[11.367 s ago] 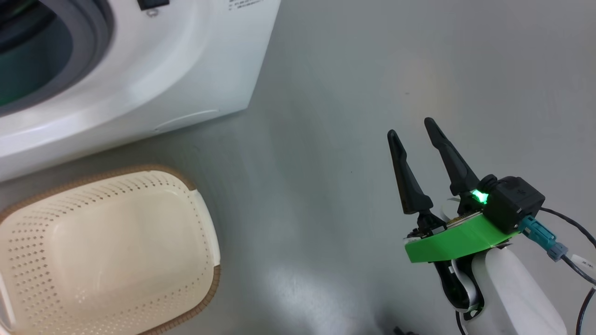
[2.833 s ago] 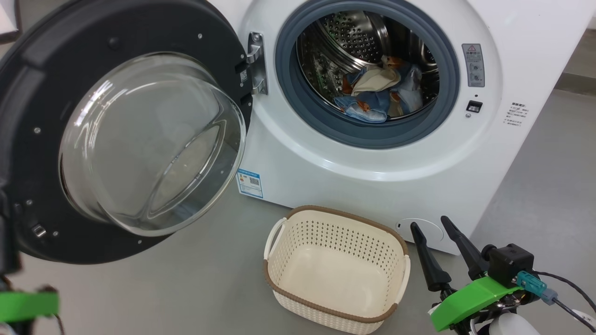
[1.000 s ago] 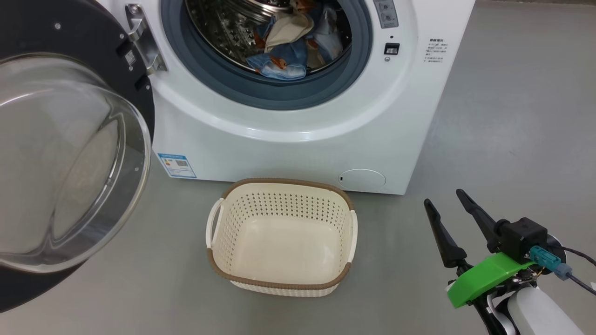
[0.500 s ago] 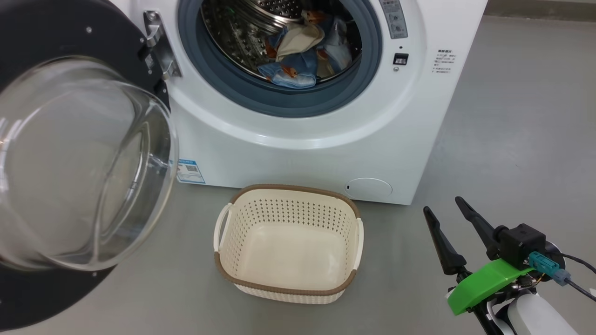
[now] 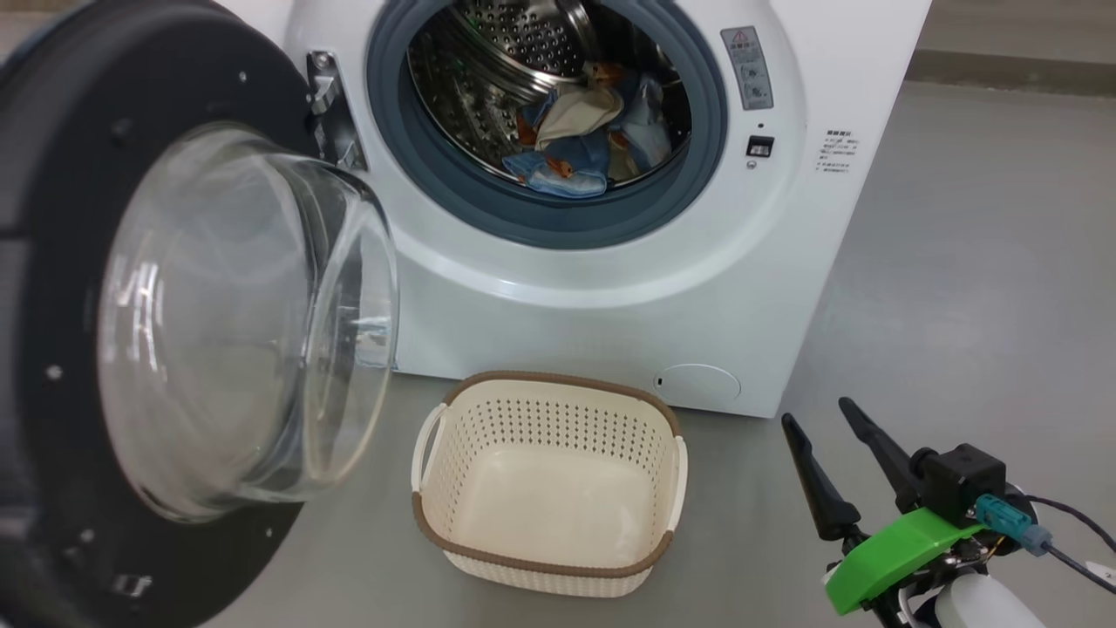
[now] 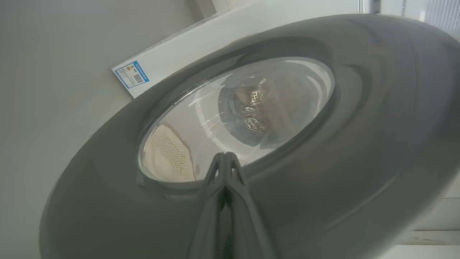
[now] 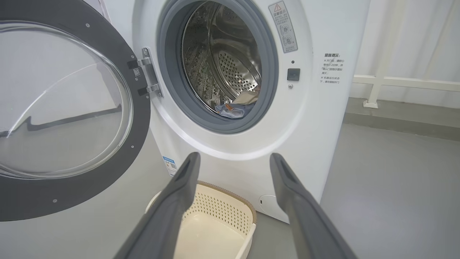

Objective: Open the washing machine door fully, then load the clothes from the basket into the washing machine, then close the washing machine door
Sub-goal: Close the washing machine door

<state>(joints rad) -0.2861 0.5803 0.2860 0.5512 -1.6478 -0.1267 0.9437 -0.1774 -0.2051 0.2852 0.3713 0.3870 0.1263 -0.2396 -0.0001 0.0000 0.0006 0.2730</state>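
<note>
On grey floor (image 5: 959, 262), basket (image 5: 549, 380) before washing machine (image 5: 610, 323), left pincer (image 6: 225, 155) clenched, right pincer (image 5: 817, 412) released

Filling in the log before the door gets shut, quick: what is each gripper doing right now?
Left gripper: closed, fingers together, holding nothing, tips at the door.
Right gripper: open, empty.

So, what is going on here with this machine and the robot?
The robot is finishing a laundry load. The small light blue and cream-white clothes lie in the steel drum of the big white front-loading washing machine, and the cream-white perforated plastic basket on the floor is empty. The large round black glass-windowed door stands open; the left gripper, shut, has its tips at the door's outer face, probably to push it closed. The right gripper hangs open near the basket, holding nothing.
</note>
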